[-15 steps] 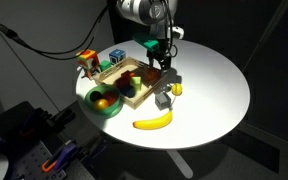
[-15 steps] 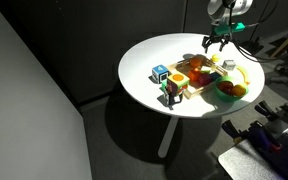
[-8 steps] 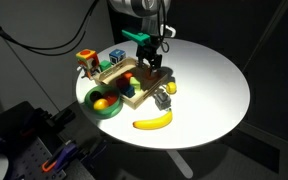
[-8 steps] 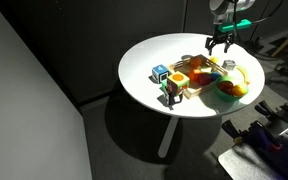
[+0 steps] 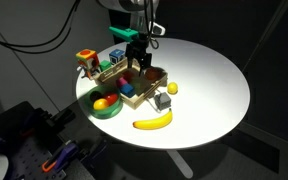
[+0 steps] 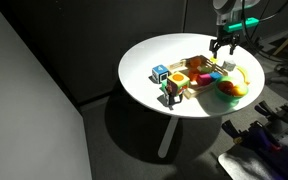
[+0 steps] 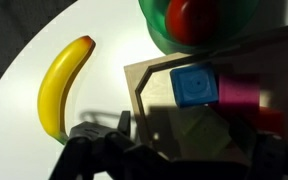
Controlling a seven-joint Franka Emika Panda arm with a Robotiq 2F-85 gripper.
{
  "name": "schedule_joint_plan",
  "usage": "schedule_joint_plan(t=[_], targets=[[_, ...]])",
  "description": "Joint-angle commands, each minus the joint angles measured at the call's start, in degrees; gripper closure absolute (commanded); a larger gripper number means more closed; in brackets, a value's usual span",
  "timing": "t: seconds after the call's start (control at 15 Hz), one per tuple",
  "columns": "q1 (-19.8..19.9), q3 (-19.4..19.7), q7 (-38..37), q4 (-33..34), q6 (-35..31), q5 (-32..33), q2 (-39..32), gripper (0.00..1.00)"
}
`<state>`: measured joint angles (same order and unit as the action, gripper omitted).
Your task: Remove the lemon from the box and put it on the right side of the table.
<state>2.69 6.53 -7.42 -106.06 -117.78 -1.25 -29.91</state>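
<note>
Pincer [image 5: 134, 62] wide open, empty; since prev frame moved across box [image 5: 156, 88] twd green bowl [image 5: 92, 105].

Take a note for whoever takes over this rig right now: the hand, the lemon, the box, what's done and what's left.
Hand: open, holding nothing, hovering over the box.
Lemon: appears to lie on the white table just outside the box's wall, next to the small grey cube. It is clear of the wall.
Done: the lemon seems to be out of the box.
Left: check that this spot counts as the table's right side. If not, pick the lemon up and set it further out on the table.
</note>
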Motion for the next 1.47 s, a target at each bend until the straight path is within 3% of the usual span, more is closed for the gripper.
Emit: schedule_joint_plan(t=[0.0,0.67,1.4], targets=[[-0.5,-0.3,-0.2,-6.9,-0.8,1.7,6.2,0.0],[-1.2,-1.8,1.0,-18.9,-4.8,2.9,17.6,0.0],[-1.5,-4.2,1.9,-26.3,-5.6,1.9,28.1,0.0]])
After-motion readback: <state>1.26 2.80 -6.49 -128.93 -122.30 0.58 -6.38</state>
